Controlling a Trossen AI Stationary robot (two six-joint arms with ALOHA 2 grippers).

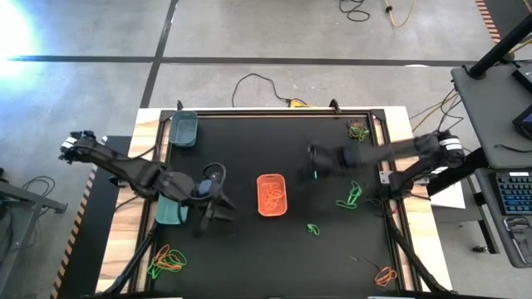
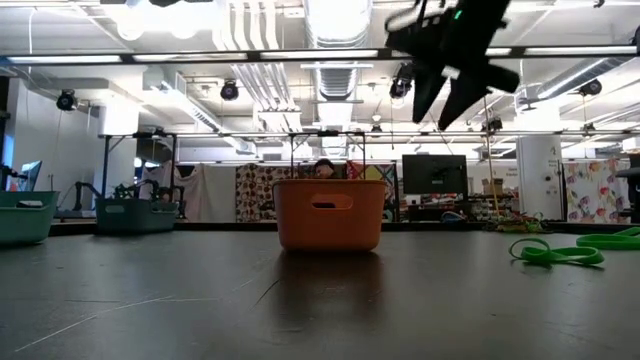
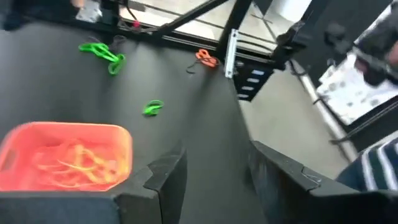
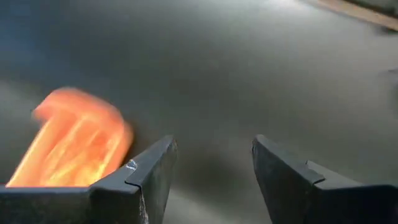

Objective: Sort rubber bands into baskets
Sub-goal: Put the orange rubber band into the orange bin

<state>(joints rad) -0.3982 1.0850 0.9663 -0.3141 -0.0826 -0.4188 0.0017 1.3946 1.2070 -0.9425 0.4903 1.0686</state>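
Observation:
The orange basket [image 1: 273, 194] sits mid-table with orange rubber bands [image 3: 74, 163] lying in it. A light teal basket [image 1: 170, 212] lies under my left arm, and a dark teal basket [image 1: 184, 129] stands at the far left corner. Green rubber bands [image 1: 349, 198] [image 1: 312, 229] lie on the mat to the right of the orange basket. My left gripper [image 1: 214, 218] [image 3: 214, 180] hangs open above the mat, just left of the orange basket, with nothing between its fingers. My right gripper [image 1: 316, 162] [image 4: 214, 180] hangs open, high over the mat to the right of the orange basket, also with nothing between its fingers.
Orange and green bands [image 1: 166, 259] lie on the mat at its near left corner. More orange ones [image 1: 385, 276] lie at the near right corner, and a dark and green bunch [image 1: 359, 129] lies at the far right. Bare black mat [image 1: 249, 257] stretches in front of the orange basket.

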